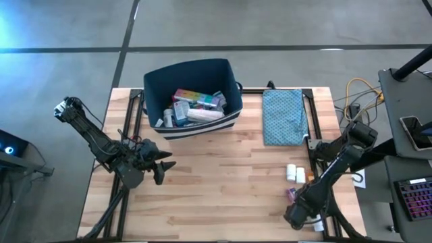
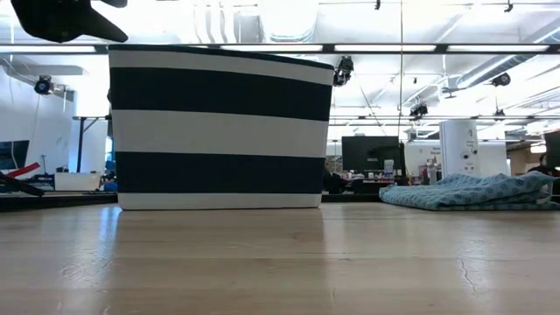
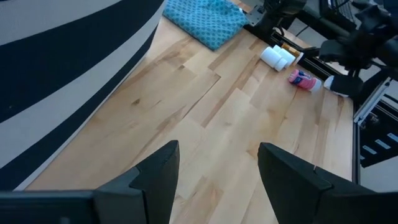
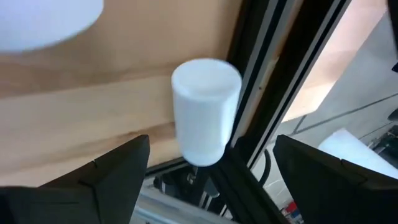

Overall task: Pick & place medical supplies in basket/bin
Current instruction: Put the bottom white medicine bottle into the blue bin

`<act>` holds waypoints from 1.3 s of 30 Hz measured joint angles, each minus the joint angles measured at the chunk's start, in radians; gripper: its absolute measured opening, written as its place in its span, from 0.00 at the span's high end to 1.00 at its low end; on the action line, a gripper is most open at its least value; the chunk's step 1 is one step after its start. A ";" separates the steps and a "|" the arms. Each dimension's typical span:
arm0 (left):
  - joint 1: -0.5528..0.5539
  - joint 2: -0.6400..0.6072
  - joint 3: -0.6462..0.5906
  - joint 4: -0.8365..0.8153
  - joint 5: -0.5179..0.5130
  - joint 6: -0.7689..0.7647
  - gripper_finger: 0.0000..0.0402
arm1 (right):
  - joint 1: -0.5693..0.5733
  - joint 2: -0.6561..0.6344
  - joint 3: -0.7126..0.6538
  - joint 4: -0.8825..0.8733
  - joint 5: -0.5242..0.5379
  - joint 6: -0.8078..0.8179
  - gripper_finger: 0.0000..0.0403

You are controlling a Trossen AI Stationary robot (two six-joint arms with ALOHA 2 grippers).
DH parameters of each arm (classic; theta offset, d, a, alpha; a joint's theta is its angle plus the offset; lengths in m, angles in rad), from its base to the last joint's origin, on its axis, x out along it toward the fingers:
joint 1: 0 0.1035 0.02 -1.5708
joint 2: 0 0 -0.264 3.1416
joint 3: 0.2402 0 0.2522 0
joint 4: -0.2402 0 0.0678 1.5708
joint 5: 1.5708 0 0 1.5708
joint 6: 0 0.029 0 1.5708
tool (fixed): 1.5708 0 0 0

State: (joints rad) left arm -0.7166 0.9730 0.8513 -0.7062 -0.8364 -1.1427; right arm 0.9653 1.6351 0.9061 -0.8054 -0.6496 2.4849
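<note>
The dark navy bin (image 1: pixel 192 94) stands at the table's far side and holds several supplies (image 1: pixel 196 108): a rainbow organizer, tubes and bottles. Two white bottles (image 1: pixel 295 173) and a pink tube (image 1: pixel 291 194) lie near the right edge. A further white bottle (image 4: pixel 205 112) lies against the black frame rail at the near right corner. My right gripper (image 4: pixel 211 158) is open just before this bottle, a finger on either side, apart from it. My left gripper (image 1: pixel 165 169) is open above bare wood, near of the bin; it also shows in its wrist view (image 3: pixel 217 168).
A teal patterned cloth pouch (image 1: pixel 283 116) lies flat to the right of the bin. Black frame rails (image 1: pixel 312 145) run along the table's right and left sides. Bare wood (image 1: pixel 229 182) fills the middle and near part of the table.
</note>
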 joint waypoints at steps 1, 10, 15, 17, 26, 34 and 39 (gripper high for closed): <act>0.000 0.000 0.000 0.000 0.000 0.000 0.51 | 0.000 -0.001 -0.008 -0.001 0.001 -0.002 0.18; 0.000 0.000 0.000 0.000 0.000 -0.023 0.51 | -0.007 0.066 -0.019 0.075 -0.112 -0.080 0.19; 0.000 0.000 0.000 -0.001 0.000 -0.023 0.51 | -0.019 0.126 -0.010 0.065 -0.215 -0.120 0.19; 0.000 0.000 0.000 0.000 -0.001 -0.023 0.51 | -0.032 0.142 0.006 0.052 -0.221 -0.158 0.19; 0.000 0.000 0.000 -0.001 -0.001 -0.023 0.51 | -0.051 0.140 0.078 -0.105 -0.211 -0.213 0.19; 0.000 0.000 0.000 -0.001 -0.001 -0.023 0.51 | -0.074 0.138 0.194 -0.217 -0.138 -0.256 0.19; 0.000 0.000 0.000 -0.001 -0.001 -0.023 0.51 | -0.126 0.148 0.281 -0.208 0.082 -0.253 0.19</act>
State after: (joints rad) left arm -0.7166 0.9733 0.8509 -0.7067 -0.8375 -1.1656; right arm 0.8390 1.7835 1.1868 -1.0131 -0.5677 2.2319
